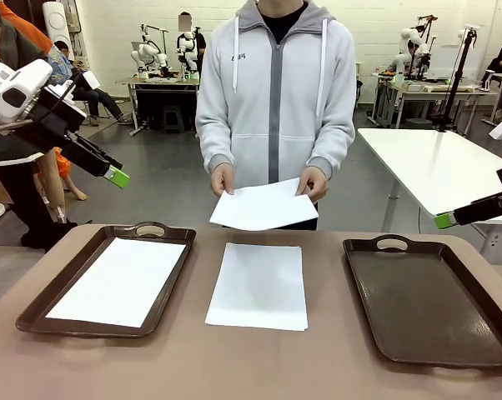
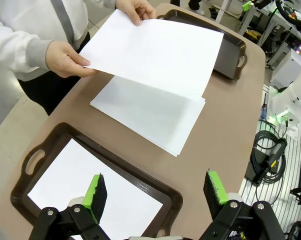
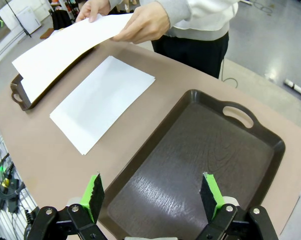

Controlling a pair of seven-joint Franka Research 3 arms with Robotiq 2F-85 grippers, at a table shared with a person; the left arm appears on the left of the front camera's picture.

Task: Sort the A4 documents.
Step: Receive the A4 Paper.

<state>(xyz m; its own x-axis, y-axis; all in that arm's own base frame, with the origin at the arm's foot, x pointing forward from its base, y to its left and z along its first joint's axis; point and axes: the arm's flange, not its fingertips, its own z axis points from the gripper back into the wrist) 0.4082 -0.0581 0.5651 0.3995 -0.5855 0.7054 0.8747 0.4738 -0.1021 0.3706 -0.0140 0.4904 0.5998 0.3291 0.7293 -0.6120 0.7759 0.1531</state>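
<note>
White sheet point(image 2: 70, 170) lies below wide left tool point(image 2: 154, 181), bare tray point(image 3: 190, 150) below wide right tool point(image 3: 151, 181).

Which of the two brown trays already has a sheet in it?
The tray on the robot's left: one white sheet lies flat on its floor. The right tray has a bare floor.
</note>
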